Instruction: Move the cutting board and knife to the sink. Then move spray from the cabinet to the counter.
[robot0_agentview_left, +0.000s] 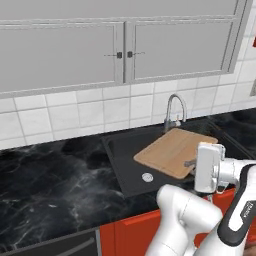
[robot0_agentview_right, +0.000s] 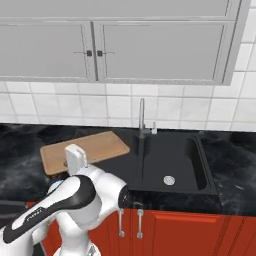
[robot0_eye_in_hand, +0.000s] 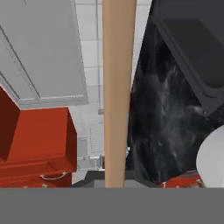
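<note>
The arm is reaching in from the front of the counter (robot0_agentview_left: 55, 185) with the board (robot0_agentview_left: 172, 151) in its grip. The gripper (robot0_agentview_left: 191, 163) is clamped tight on the board's near edge, its jaws pinched down on the wood. The board hangs tilted, its far end up by the faucet (robot0_agentview_left: 172, 107) and its body over the sink (robot0_agentview_left: 131, 165). From the right base view the board (robot0_agentview_right: 85, 150) appears just left of the basin (robot0_agentview_right: 172, 167), with the white hand (robot0_agentview_right: 76, 159) covering its front edge. Through the hand view the board (robot0_eye_in_hand: 117, 87) shows edge-on as a tan strip running straight up the middle, black marble (robot0_eye_in_hand: 162, 122) and a corner of the sink (robot0_eye_in_hand: 192, 48) to one side, grey wall cabinets (robot0_eye_in_hand: 43, 52) and a red cabinet (robot0_eye_in_hand: 35, 140) to the other.
</note>
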